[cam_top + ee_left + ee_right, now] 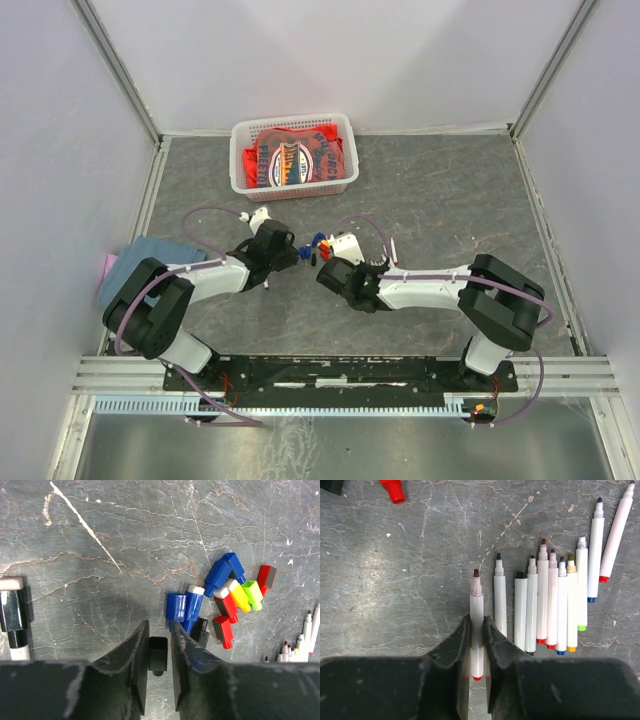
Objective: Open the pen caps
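While blocky plastic caps cluster, slim white pens lie parallel.

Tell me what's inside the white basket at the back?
Inside the basket lies a crumpled red and orange heap with blue and white print. It could be bags or cloth; it's hard to tell. It covers the floor, so anything underneath is hidden.

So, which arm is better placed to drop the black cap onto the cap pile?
Left: the black cap sits between its fingers, beside the pile; right gripper straddles a pen.
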Tool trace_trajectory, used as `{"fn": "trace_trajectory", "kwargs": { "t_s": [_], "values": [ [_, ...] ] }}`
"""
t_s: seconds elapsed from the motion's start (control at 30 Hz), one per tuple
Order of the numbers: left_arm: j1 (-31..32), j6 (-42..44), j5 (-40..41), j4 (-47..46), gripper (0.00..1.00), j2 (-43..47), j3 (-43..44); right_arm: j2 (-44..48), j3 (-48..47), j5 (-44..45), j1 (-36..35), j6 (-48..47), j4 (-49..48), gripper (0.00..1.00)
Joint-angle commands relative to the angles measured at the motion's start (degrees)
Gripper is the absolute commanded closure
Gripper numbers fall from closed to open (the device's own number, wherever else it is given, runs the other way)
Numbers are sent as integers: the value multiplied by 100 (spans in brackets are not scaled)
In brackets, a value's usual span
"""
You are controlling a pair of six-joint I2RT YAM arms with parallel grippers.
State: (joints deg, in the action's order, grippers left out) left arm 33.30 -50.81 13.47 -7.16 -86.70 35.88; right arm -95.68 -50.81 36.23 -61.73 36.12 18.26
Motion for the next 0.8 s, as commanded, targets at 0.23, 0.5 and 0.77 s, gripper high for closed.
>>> {"fn": "trace_trajectory", "kwargs": {
  "t_s": [0.23, 0.5, 0.77],
  "values": [
    [27, 247, 190, -18, 57, -28, 200, -62, -350, 306, 38, 55, 266, 70],
    [32, 137, 420, 83, 56, 864, -40, 530, -466, 215, -189, -551, -89, 66],
    [21, -299, 1178, 541, 51, 3044, -820, 110, -1314, -777, -266, -765, -483, 64]
  ]
}}
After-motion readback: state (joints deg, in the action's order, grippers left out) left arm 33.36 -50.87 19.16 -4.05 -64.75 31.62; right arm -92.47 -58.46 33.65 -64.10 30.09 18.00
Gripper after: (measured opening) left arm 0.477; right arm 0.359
